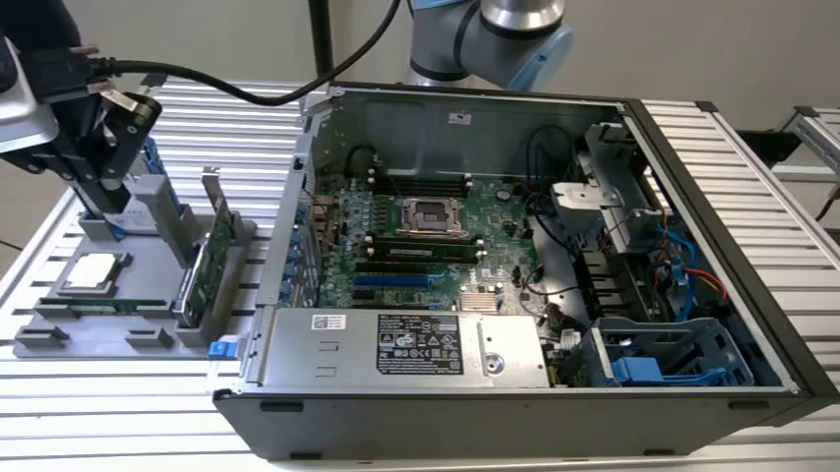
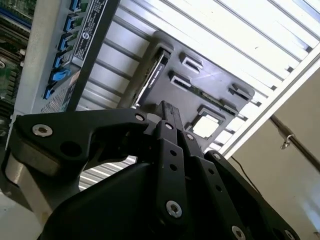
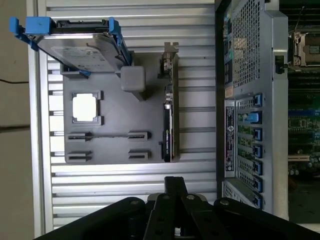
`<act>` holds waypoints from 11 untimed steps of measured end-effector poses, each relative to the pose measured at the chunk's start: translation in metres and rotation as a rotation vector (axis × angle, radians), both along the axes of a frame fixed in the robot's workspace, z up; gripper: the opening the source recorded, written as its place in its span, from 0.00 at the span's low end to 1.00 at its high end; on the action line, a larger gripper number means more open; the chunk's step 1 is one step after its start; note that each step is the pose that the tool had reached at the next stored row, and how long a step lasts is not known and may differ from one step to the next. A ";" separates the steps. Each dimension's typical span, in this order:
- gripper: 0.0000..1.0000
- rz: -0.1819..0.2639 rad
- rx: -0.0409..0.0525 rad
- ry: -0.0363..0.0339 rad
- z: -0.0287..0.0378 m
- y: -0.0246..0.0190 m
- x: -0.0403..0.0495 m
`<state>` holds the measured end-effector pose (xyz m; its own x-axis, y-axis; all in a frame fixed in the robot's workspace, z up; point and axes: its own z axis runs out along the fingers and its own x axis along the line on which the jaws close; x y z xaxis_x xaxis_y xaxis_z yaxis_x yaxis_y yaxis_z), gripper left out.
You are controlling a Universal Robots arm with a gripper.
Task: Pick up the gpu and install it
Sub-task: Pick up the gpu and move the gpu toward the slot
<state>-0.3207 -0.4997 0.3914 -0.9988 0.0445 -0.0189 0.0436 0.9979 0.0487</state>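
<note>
Approach step: the pincer (image 3: pixel 175 182), closed and empty, hovers near the upright gpu (image 3: pixel 169 127); grasping needs it opened and aligned.

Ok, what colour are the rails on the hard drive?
Blue; the rails on the silver hard drive show best in the first wrist view.

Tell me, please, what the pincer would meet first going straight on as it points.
Probably the thin black-and-green gpu card standing edge-up in the grey tray, though depth is unclear.
</note>
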 end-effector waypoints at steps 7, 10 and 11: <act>0.00 -0.006 0.0001 -0.0001 -0.0006 0.0022 0.0017; 0.00 -0.006 0.0000 -0.0001 -0.0006 0.0027 0.0018; 0.00 -0.006 0.0000 0.0000 -0.0006 0.0027 0.0018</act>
